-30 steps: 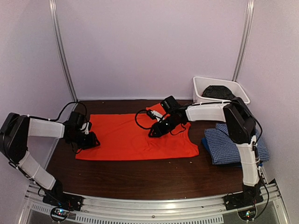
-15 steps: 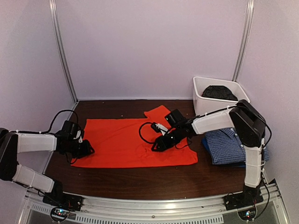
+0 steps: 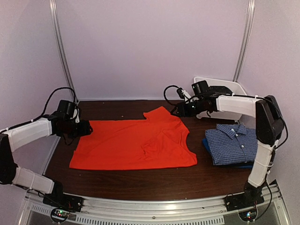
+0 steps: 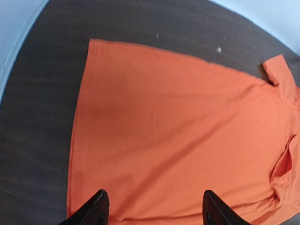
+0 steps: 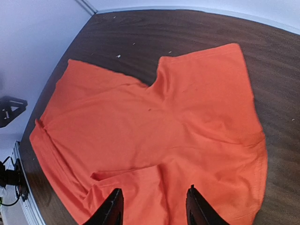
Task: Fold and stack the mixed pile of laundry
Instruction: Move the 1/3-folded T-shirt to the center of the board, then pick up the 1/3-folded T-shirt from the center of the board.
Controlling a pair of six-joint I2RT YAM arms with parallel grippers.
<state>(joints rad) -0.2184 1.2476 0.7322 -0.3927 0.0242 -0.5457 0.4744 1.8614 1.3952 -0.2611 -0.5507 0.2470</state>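
Your orange T-shirt (image 3: 136, 143) lies flat, long axis left to right, neck pointing right; left gripper (image 4: 154, 202) and right gripper (image 5: 152, 199) both spread, empty.

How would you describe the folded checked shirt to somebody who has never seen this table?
Start at the dark wooden table and go to its right side, in front of the white tub. There the checked shirt lies folded into a rectangle, collar showing. Its small blue-and-white checks set it apart from the plain orange T-shirt spread flat beside it.
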